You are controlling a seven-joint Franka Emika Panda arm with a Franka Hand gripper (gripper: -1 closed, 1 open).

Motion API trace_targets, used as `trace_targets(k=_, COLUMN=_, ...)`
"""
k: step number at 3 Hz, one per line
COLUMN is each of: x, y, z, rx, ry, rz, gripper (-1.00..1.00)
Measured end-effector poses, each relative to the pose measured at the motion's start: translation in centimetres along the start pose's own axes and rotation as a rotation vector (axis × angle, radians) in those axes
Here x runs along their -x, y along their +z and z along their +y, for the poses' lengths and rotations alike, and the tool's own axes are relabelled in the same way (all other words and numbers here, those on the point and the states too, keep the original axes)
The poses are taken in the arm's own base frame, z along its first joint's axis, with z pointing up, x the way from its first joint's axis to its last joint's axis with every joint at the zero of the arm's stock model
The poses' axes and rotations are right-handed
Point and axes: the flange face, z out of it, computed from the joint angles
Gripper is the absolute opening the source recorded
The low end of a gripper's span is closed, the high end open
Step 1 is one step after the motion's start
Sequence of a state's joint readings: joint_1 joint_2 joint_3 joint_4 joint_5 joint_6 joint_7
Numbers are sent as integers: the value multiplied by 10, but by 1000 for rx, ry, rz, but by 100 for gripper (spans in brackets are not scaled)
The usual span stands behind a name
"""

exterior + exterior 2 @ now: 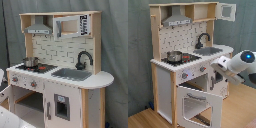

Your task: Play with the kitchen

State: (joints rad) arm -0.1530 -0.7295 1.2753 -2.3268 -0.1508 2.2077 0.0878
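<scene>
The gripper could be made out only in the second exterior view, as a pale blocky end of the white arm reaching in from the second exterior view's right; whether its fingers were apart or together could not be told. Much of the arm ran off that edge. In the first exterior view only white shapes at the lower left corner showed, too cut off to identify. The kitchen stood on a wooden floor against a grey backdrop, filling the middle of both exterior views. On its stovetop sat a small metal pot, whose inside could not be seen from either camera. The grey sink lay beside the stove under a black faucet, and its basin looked bare. The oven door hung open, swung out sideways, and the cavity behind it was largely in view. Up top, the microwave door stood swung open next to the hood. The gripper was just in front of the counter's edge, near the knobs and above the open oven door; whether it touched the kitchen could not be judged.
</scene>
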Motion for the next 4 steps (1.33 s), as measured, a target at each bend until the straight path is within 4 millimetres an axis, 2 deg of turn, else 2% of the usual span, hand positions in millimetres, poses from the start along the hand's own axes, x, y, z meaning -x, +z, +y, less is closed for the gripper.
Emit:
trace_targets(k=1, x=10, y=-20, z=6, rx=84, ry=-29, rz=-19, gripper=100)
trace_targets(k=2, x=18, y=-41, z=2, rx=205, ry=-91, rz=-40, gripper=100)
trace_targets(k=4, x=10, y=-63, z=-31, rx=462, ry=-260, rz=-51, gripper=100)
